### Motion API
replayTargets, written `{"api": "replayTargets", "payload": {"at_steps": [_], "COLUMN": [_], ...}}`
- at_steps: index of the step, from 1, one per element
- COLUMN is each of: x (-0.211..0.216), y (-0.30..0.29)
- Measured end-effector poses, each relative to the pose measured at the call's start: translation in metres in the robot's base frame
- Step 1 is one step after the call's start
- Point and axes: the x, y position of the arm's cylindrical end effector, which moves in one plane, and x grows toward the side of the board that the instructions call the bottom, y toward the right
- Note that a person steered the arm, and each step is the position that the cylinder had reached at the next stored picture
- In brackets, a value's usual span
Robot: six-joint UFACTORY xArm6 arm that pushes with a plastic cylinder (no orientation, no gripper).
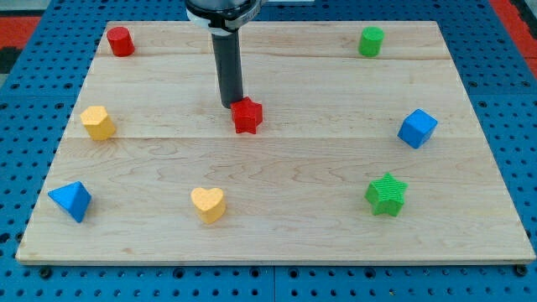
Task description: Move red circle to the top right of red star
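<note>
The red circle point(120, 40), a short red cylinder, stands near the board's top left corner. The red star point(247, 115) lies near the middle of the board, a little above centre. My tip point(232, 104) is at the end of the dark rod that comes down from the view's top. It sits right at the red star's upper left edge, touching it or nearly so. The tip is far to the right of and below the red circle.
A green cylinder point(371, 40) stands at top right, a blue cube point(417, 128) at right, a green star point(386, 194) at lower right. A yellow heart point(208, 204) lies at bottom centre, a blue pyramid point(70, 200) at lower left, a yellow hexagonal block point(98, 122) at left.
</note>
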Motion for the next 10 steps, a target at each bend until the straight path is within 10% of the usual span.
{"api": "replayTargets", "payload": {"at_steps": [3, 6, 10], "x": [-0.061, -0.139, -0.123], "y": [-0.251, -0.248, -0.15]}}
